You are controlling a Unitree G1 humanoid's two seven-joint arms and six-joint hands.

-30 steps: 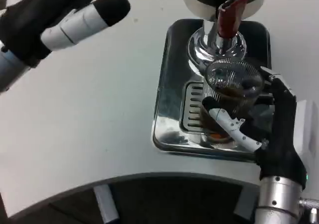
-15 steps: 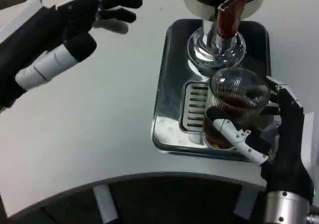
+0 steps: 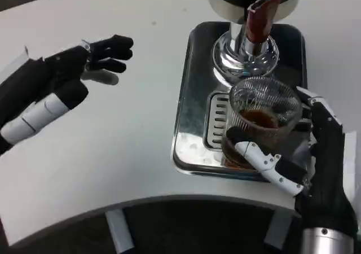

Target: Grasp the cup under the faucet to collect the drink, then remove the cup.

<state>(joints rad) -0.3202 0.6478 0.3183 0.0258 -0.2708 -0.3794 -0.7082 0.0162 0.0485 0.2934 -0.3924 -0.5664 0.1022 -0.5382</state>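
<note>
Gripping the cup (image 3: 260,124) of dark drink, our right robot hand (image 3: 316,163) keeps it over the steel drip tray (image 3: 194,96), just near of the faucet (image 3: 259,17). Our left robot hand (image 3: 62,84) hovers over the white worktop (image 3: 130,141) at far left, fingers apart, holding nothing.

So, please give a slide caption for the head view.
Right hand grips ribbed clear plastic cup of brown drink over steel drip tray.

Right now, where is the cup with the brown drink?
The cup is at the right of the head view, held in the right hand over the shiny tray, just in front of the red-handled tap.
</note>
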